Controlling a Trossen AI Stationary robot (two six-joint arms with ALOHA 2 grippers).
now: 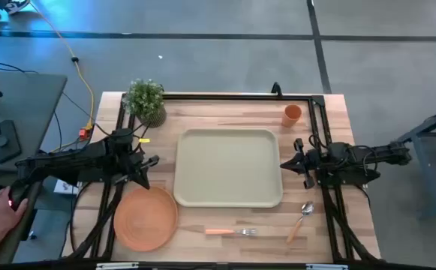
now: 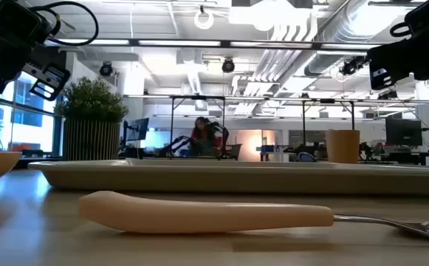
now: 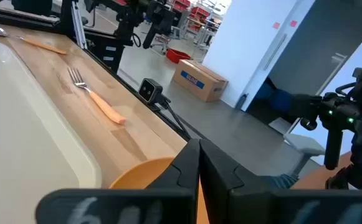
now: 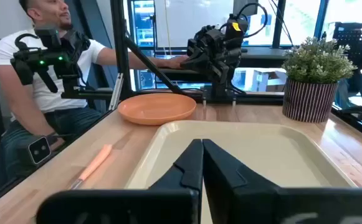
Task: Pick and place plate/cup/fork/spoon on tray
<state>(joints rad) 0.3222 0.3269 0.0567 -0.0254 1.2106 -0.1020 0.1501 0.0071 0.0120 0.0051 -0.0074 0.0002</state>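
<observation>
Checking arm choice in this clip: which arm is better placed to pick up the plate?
Left, probably. The left gripper hovers beside the plate, on the tray's left. The right gripper waits across the tray, nearer the spoon.

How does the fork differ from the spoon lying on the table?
The fork ends in tines; the spoon ends in an oval bowl. The fork lies parallel to the tray's front edge, the spoon slanted past its right corner. The fork's handle looks brighter orange, the spoon's paler. Both lie on bare wood, off the tray.
</observation>
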